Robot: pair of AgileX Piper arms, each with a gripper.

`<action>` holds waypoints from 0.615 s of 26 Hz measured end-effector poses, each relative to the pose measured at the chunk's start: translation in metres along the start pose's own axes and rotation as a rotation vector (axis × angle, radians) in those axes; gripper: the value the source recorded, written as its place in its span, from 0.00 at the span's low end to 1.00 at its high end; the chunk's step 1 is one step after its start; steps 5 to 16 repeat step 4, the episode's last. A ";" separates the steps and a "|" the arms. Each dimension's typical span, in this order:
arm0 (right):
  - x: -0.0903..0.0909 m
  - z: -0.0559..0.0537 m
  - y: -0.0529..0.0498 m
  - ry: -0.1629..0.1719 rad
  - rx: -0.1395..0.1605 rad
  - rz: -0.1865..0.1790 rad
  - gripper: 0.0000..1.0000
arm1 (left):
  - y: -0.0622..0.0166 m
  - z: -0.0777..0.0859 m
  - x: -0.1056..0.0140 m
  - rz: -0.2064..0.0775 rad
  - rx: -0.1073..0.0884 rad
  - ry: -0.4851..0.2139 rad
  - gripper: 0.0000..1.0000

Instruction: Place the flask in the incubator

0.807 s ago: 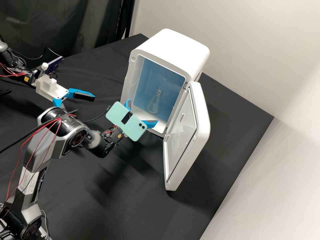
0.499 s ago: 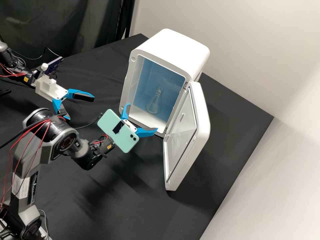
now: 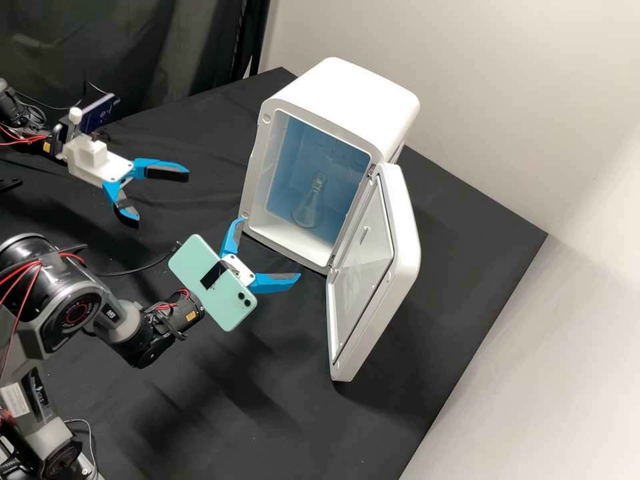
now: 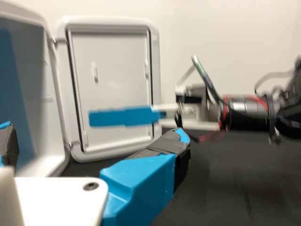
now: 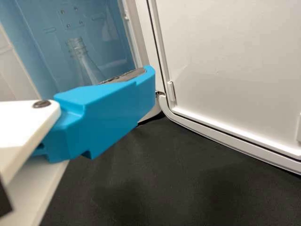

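High view: flask [image 3: 308, 203] upright inside incubator [image 3: 347, 100], door [image 3: 363, 267] open.

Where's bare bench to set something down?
Free: bench past the open door, out to its edge; also between left gripper and incubator. Crowded: incubator mouth, where the right gripper hangs open before the flask.

Grey arms [image 3: 50, 320], red cables [image 3: 13, 273] — blue fingers [image 3: 270, 283]

Bright, even indoor light, soft faint shadows on the black bench [image 3: 220, 400]
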 end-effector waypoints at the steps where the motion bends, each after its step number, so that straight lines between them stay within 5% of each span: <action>1: 0.000 0.000 0.000 -0.001 0.000 -0.001 1.00 | 0.0011 0.000 0.000 0.007 -0.004 -0.003 1.00; 4: 0.000 0.000 0.000 -0.001 0.000 -0.001 1.00 | 0.0015 0.002 0.000 0.014 -0.023 -0.010 1.00; 16: 0.000 0.000 0.000 -0.001 0.000 -0.001 1.00 | 0.0015 0.002 0.000 0.014 -0.023 -0.010 1.00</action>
